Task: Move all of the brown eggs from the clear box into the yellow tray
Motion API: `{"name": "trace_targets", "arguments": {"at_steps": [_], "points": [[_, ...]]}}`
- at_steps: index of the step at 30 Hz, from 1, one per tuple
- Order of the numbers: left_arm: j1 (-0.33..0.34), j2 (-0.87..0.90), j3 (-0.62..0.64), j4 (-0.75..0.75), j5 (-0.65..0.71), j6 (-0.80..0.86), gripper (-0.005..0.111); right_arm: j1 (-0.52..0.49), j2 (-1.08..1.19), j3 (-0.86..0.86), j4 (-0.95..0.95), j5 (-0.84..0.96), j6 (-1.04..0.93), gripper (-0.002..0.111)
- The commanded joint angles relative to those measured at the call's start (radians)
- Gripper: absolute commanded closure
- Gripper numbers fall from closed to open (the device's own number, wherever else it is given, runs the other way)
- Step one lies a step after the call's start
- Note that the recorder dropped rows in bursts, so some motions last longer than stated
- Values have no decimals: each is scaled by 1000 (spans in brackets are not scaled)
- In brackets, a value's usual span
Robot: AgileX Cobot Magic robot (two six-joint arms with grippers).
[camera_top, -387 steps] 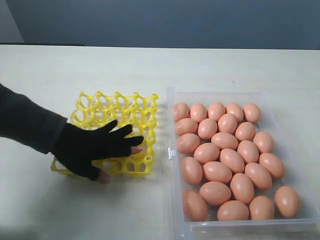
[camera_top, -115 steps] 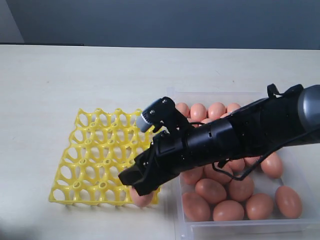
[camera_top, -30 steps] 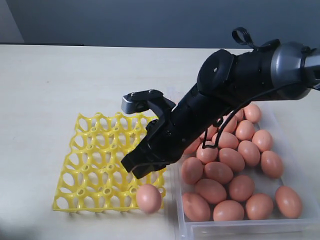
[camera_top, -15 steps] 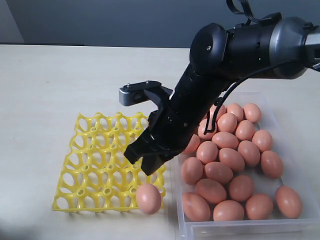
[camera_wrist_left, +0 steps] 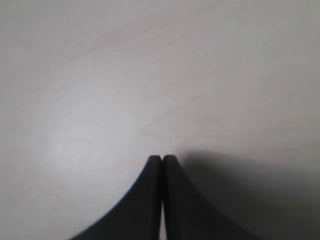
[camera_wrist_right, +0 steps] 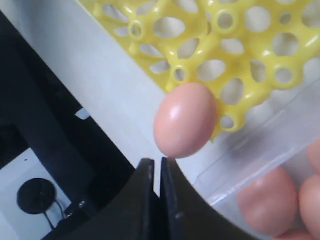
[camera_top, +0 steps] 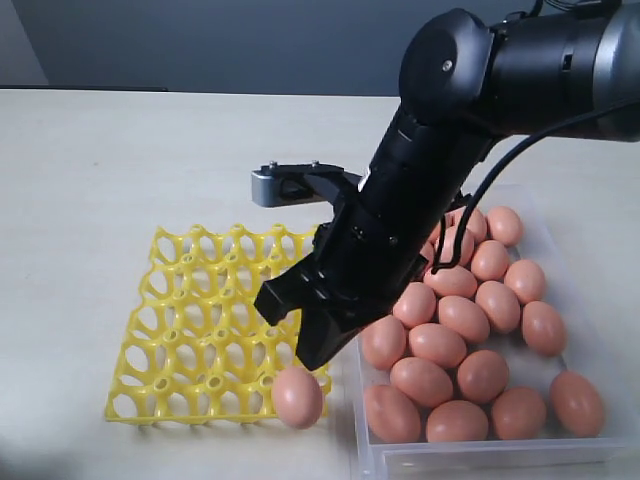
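Note:
One brown egg (camera_top: 297, 396) (camera_wrist_right: 186, 126) sits at the front right corner of the yellow tray (camera_top: 190, 310) (camera_wrist_right: 240, 50), next to the clear box (camera_top: 480, 458) (camera_wrist_right: 250, 165). The tray's other cups that show are bare. Several brown eggs (camera_top: 455, 325) (camera_wrist_right: 267, 200) lie packed in the clear box. My right gripper (camera_top: 308, 355) (camera_wrist_right: 160, 161) hangs just above that corner egg, shut with nothing in it. In the left wrist view, my left gripper (camera_wrist_left: 162, 158) is shut and holds nothing, over bare pale tabletop; the exterior view does not show it.
The bulky black right arm (camera_top: 450, 150) reaches over the box's left half and the tray's right edge, hiding some eggs. A silver camera block (camera_top: 275, 185) juts from its wrist. The pale table (camera_top: 150, 150) runs round both containers.
The right arm has lifted and swung a little toward the box, its shut gripper now hanging over the corner egg. The tray sits further forward than at first, and an egg now sits at its corner.

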Motion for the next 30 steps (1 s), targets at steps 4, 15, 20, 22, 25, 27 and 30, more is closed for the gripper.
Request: {"name": "trace_targets", "arguments": {"at_steps": [4, 15, 20, 22, 25, 27, 30], "points": [[1, -1, -1, -3, -8, -4, 106, -3, 3, -7, 23, 19, -13, 67], [1, -1, -1, -3, -8, -4, 106, -3, 72, -7, 115, -19, 30, 54], [1, -1, -1, -3, -8, -4, 106, -3, 94, -7, 149, -16, 30, 39], [1, -1, -1, -3, -8, -4, 106, -3, 94, -7, 151, -16, 30, 38], [1, -1, -1, -3, -8, -4, 106, -3, 94, -7, 171, -19, 30, 38], [1, -1, -1, -3, -8, -4, 106, -3, 94, -7, 179, -22, 30, 38], [1, -1, -1, -3, -8, -4, 106, -3, 94, -7, 179, -22, 30, 38]]}}
